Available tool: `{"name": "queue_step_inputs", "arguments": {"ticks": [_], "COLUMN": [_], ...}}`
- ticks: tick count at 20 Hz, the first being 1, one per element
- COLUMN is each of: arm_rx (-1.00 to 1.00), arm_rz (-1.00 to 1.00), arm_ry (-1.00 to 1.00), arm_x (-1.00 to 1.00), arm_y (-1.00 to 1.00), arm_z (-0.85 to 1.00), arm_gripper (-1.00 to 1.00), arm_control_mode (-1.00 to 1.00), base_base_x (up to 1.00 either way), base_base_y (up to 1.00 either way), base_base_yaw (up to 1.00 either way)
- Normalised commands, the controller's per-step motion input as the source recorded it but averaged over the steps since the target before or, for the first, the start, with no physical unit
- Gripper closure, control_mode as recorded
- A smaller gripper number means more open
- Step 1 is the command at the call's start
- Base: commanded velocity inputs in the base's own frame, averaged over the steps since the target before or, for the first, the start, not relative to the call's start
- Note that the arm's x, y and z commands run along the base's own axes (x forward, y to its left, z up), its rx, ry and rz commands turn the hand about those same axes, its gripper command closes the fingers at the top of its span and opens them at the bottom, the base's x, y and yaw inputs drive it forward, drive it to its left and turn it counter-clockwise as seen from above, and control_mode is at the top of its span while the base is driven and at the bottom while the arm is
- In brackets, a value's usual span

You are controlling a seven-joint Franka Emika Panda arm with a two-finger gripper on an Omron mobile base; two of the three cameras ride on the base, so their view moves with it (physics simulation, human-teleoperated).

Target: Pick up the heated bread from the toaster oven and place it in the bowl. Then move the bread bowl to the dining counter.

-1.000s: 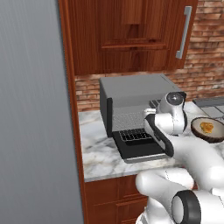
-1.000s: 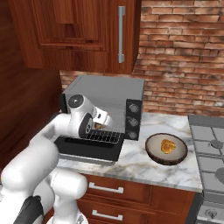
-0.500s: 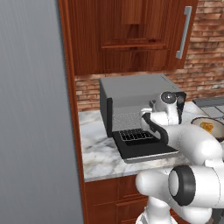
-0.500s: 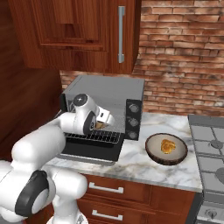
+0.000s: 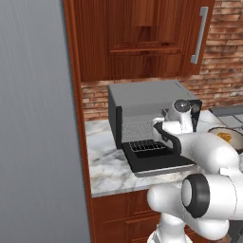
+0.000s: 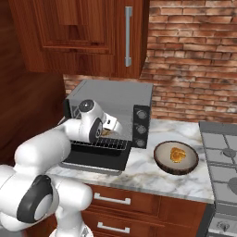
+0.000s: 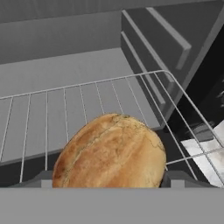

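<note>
where the arm reaches into the open toaster oven, the gripper sits low over the pulled-out wire rack, with the bread between its two fingertips. the fingertips stand wide, one at each side of the loaf, right at its edges; whether they press on it cannot be told, so a firm grip cannot be confirmed. the bread is a round golden-brown roll with a crackled crust, lying on the front part of the rack, near the rack's right corner as the hand view has it. behind it the grey inner walls and floor of the oven run back.

in the right base view the black door hangs down flat over the front of the marble counter, and the arm's wrist lies across the mouth of the oven above it. the oven's knobs sit on its front, at the right end. to the right of the oven, well apart from it, a bowl with a dark brown rim rests on the counter and holds a small orange-yellow piece. a stove begins just beyond the bowl. red-brown cabinets hang above, before a brick wall.

in the left base view a tall grey panel stands at the left.
</note>
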Motion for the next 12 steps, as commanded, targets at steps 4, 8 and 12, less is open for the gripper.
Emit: {"name": "queue_step_inputs", "arguments": {"ticks": [4,8,12], "arm_rx": [0.0,0.0,0.0], "arm_rz": [0.0,0.0,0.0], "arm_ry": [0.0,0.0,0.0], "arm_x": [-0.77,-1.0,-1.0], "arm_y": [0.0,0.0,0.0], "arm_z": [0.0,0.12,0.48], "arm_gripper": [1.0,1.0,1.0], "arm_control_mode": [-1.0,-1.0,-1.0], "base_base_x": [0.0,0.0,0.0], "base_base_y": [0.0,0.0,0.0], "base_base_yaw": [0.0,0.0,0.0]}}
